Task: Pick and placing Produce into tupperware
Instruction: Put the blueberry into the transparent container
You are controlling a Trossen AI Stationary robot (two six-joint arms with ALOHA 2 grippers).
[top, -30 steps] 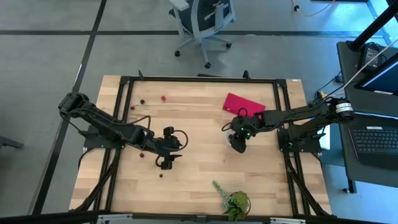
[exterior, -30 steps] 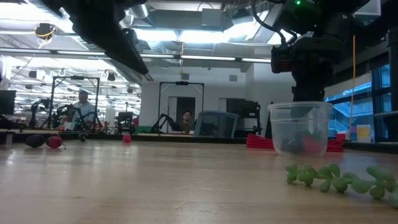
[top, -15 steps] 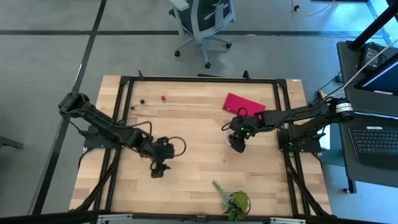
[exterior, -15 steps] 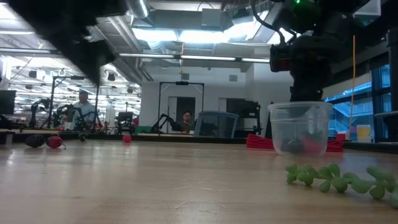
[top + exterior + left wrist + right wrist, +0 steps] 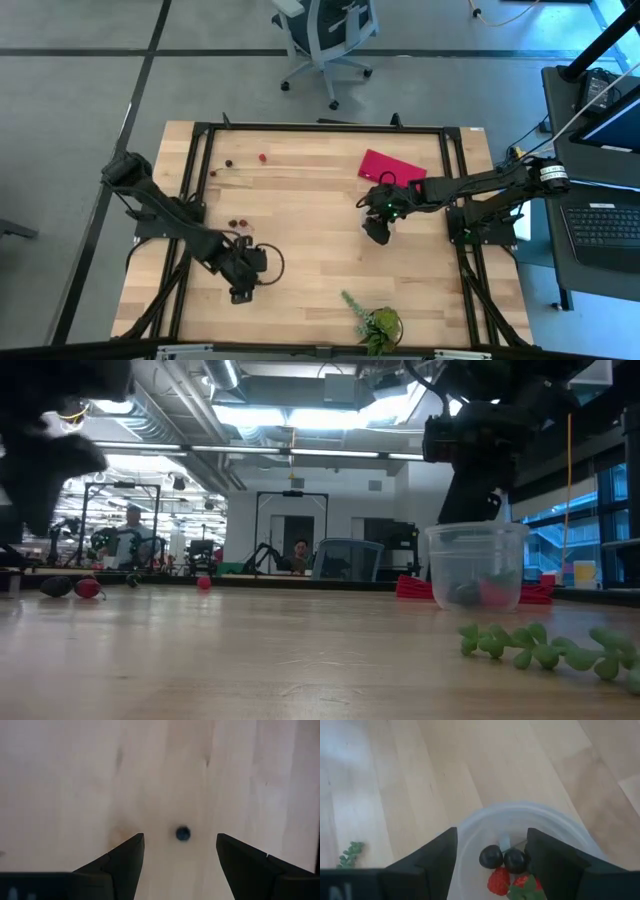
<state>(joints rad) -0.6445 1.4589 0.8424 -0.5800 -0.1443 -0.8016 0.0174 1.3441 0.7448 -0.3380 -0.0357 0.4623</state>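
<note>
My left gripper [image 5: 180, 862] is open and points down near the table's near-left part [image 5: 238, 290]. One tiny dark berry [image 5: 183, 833] lies on the wood just ahead of the gap between its fingers, untouched. My right gripper [image 5: 492, 870] is open and hangs over the clear tupperware [image 5: 476, 565], right of the table's middle [image 5: 378, 228]. Inside it lie two dark berries [image 5: 491, 856] and red strawberries [image 5: 499, 881]. More produce lies loose: two dark pieces [image 5: 237, 223] and several near the far-left edge [image 5: 262, 157]. My right gripper comes at the tupperware from above, pointing down. One finger [image 5: 430, 865] stands outside the whitish rim [image 5: 470, 822] and the other [image 5: 555, 865] stands over the inside. The fingers hide the wall below, so I cannot tell whether either one touches it. The cup stands upright on the table.
A flat red rectangular piece [image 5: 392, 167] lies just beyond the tupperware toward the far edge. A green leafy plant [image 5: 375, 322] lies at the near edge, its trailing stem [image 5: 540, 645] in front of the cup. Bare wood lies between the two arms.
My left gripper has travelled from the table's middle toward the near-left and now stands over a dark berry, fingers pointing down. My right gripper has shifted slightly toward the left, and the tupperware has slid a little to the left with it.
</note>
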